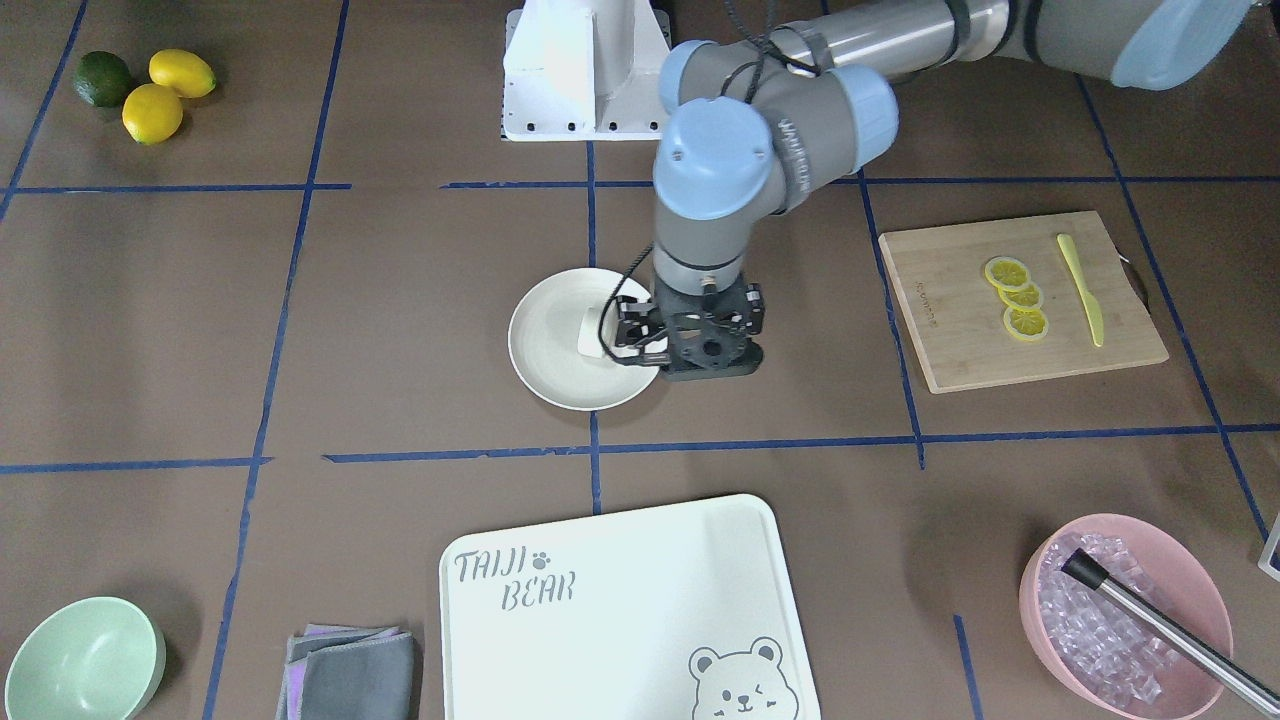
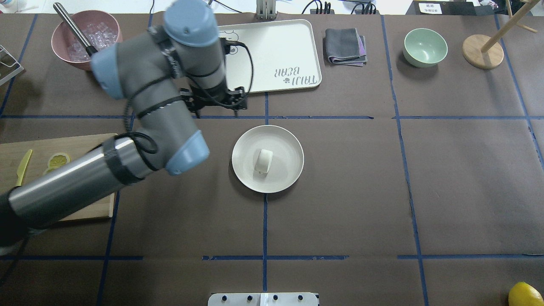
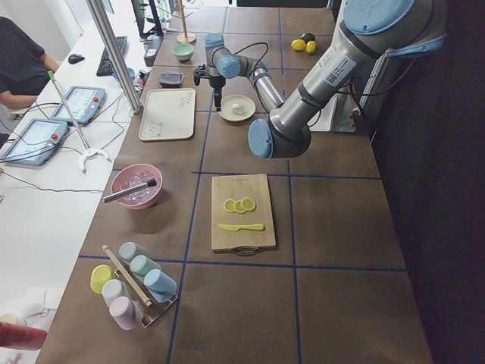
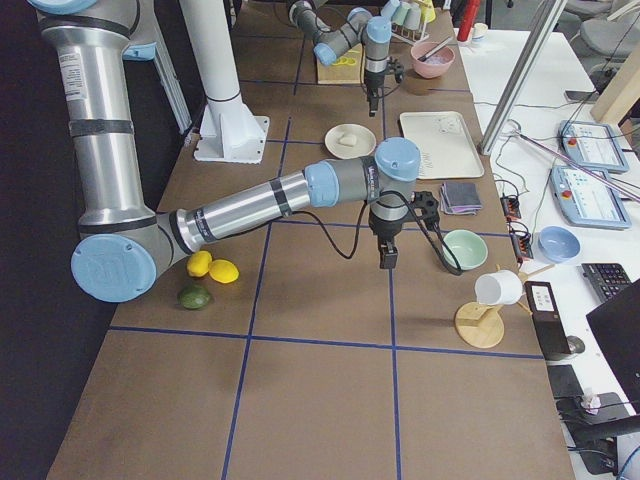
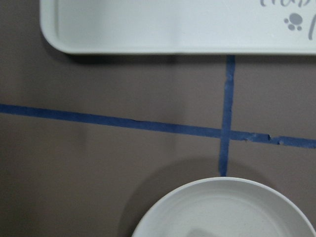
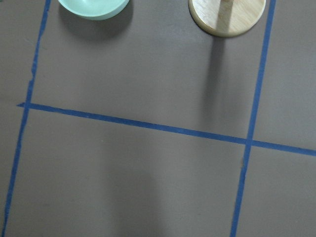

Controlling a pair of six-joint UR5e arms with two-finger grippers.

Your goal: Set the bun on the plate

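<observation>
Bun (image 2: 264,160) lies on the plate (image 2: 288,146), apart from the left tool (image 1: 690,335).

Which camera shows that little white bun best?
The overhead exterior view: the bun lies on the plate with nothing over it. In the front-facing view the left gripper hides part of it. Both side views show it tiny. The left wrist view catches only the plate's rim; the right wrist view misses it.

Reaching in: left arm (image 2: 80,182), forearm long and low, wrist (image 1: 715,160) folded straight down. Under it, left gripper (image 1: 697,345) hangs vertical, jaws apparently spread. Far side: right arm (image 4: 250,210) stretched out level, right gripper (image 4: 386,258) pointing down, jaws open.
</observation>
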